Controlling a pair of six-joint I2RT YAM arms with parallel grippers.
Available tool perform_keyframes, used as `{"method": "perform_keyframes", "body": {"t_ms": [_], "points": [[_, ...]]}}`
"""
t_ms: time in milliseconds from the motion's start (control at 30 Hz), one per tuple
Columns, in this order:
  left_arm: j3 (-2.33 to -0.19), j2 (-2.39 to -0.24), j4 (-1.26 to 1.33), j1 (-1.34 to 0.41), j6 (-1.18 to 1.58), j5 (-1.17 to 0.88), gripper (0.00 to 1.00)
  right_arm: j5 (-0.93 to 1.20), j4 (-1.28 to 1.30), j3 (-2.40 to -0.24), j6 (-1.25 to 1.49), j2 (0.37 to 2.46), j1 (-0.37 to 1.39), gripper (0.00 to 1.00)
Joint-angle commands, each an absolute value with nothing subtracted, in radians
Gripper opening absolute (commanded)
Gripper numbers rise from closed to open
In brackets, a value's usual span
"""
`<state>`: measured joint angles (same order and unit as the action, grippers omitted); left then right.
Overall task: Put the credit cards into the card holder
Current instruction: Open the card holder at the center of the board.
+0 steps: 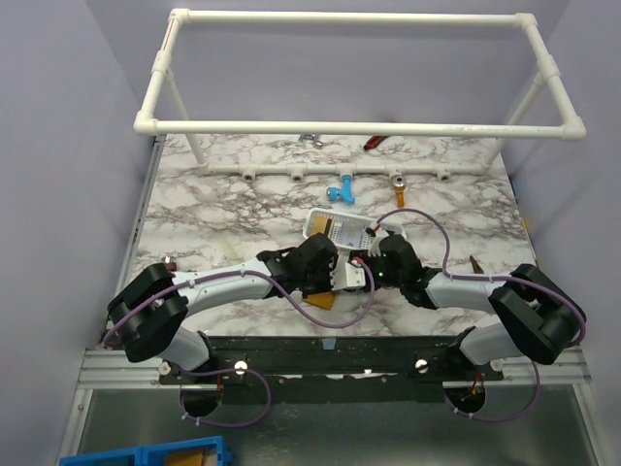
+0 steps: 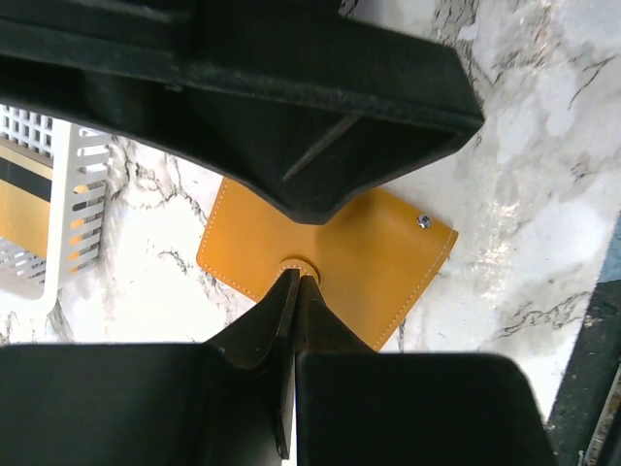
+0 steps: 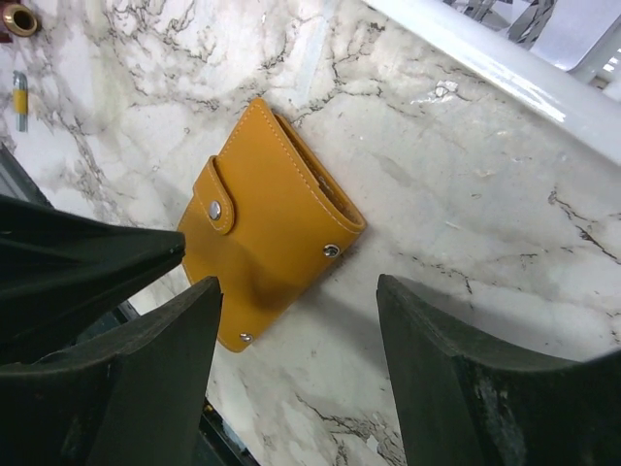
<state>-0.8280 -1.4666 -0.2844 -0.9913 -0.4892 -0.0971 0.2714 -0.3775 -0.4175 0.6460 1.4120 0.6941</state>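
Marble table, with a white pipe frame standing over its far half. Mesh basket is next down in size, just beside the card holder. The holder lies near the table's front edge, between my two wrists. Credit cards: one gold face with a black stripe shows inside the basket. None is in the holder yet, by my reading.

Left claw is clenched, its tips meeting near the holder's strap at the middle of one edge. It is grasping nothing, as far as the wrist view tells. Right claw is released, jaws wide, hanging over the holder with nothing between them.

Risks:
- The strap is a thin tab (poor purchase), so a pull could slip it out of a pinch.
- A pull could also drag the whole holder across the marble instead of opening it.
- My wrists crowd each other, and the right fingers coming down could strike the left ones.
- The holder sits near the edge and could be nudged off.

Hidden:
- How many cards lie in the basket.
- The holder's inner pockets.
- From overhead, my arms cover nearly all of the holder.
- Whether the strap's snap is fastened I cannot tell.
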Motion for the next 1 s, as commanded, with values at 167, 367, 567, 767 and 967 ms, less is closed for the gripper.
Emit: {"method": "perform_keyframes", "body": {"t_ms": [167, 367, 567, 767, 967], "points": [[-0.905, -1.400, -0.435, -0.952, -0.383, -0.173, 0.17, 0.171, -0.407, -0.432, 0.652, 1.422, 0.688, 0.71], [-0.805, -1.385, -0.398, -0.940, -0.446, -0.118, 0.28, 0.165, -0.400, -0.481, 0.623, 1.493, 0.688, 0.71], [-0.833, -1.463, -0.391, -0.940, -0.321, -0.098, 0.38, 0.140, -0.413, -0.519, 0.585, 1.572, 0.689, 0.70], [-0.845, -1.458, -0.379, -0.912, -0.212, -0.121, 0.42, 0.158, -0.450, -0.505, 0.554, 1.596, 0.689, 0.63], [-0.853, -1.478, -0.396, -0.896, -0.246, -0.208, 0.45, 0.251, -0.509, -0.475, 0.547, 1.598, 0.689, 0.52]]}}
